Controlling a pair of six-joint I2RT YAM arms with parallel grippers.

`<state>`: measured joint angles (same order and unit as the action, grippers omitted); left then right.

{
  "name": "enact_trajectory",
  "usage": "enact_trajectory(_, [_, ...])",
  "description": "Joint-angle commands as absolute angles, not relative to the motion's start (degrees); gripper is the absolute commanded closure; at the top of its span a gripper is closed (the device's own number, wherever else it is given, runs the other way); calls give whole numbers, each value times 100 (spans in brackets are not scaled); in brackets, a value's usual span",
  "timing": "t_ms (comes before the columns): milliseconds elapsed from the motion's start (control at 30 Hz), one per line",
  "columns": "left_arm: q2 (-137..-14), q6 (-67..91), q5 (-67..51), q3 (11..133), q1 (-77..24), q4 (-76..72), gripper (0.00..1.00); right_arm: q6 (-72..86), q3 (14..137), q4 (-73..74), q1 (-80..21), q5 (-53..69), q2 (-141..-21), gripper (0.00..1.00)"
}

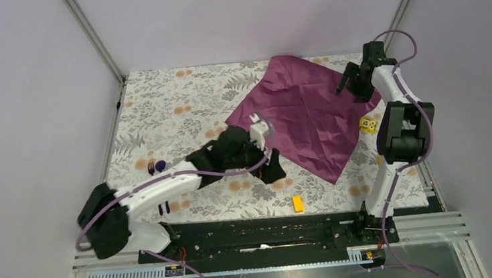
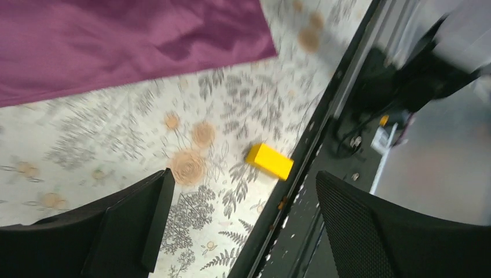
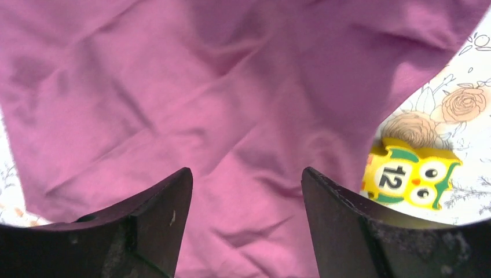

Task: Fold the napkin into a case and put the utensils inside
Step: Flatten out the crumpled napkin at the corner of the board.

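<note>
Your napkin point(image 1: 308, 110) is lying spread out flat in the upper middle of the top view, not folded. Your left jaws are standing wide open over the bench point(image 1: 172, 98) and holding nothing. Your right jaws are hanging open just above the napkin. The utensils point(image 1: 157, 168) are lying at lower left, partly hidden by your left arm.

One camera looks down from high above, far away. Each wrist camera looks down from close by, and all three see the napkin point(image 1: 301, 114).

Plum napkin point(image 1: 305, 110) spread flat, creased, dark utensils point(image 1: 156, 167) well apart, left
</note>
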<state>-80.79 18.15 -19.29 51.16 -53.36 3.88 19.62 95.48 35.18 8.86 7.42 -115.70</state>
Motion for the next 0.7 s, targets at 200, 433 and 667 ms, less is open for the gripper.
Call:
enact_trajectory(200, [-8128, 3715, -1860, 5962, -3348, 833, 1, 2310, 8887, 2746, -56, 1082, -10597, 16])
enact_trajectory(433, [-8694, 4446, -1467, 6284, -3200, 39, 1, 2318, 9721, 2282, -1018, 1413, -11745, 18])
enact_trajectory(667, [-7613, 4041, -795, 5865, -3158, 696, 1, 2778, 10574, 2037, -2021, 1099, -12478, 47])
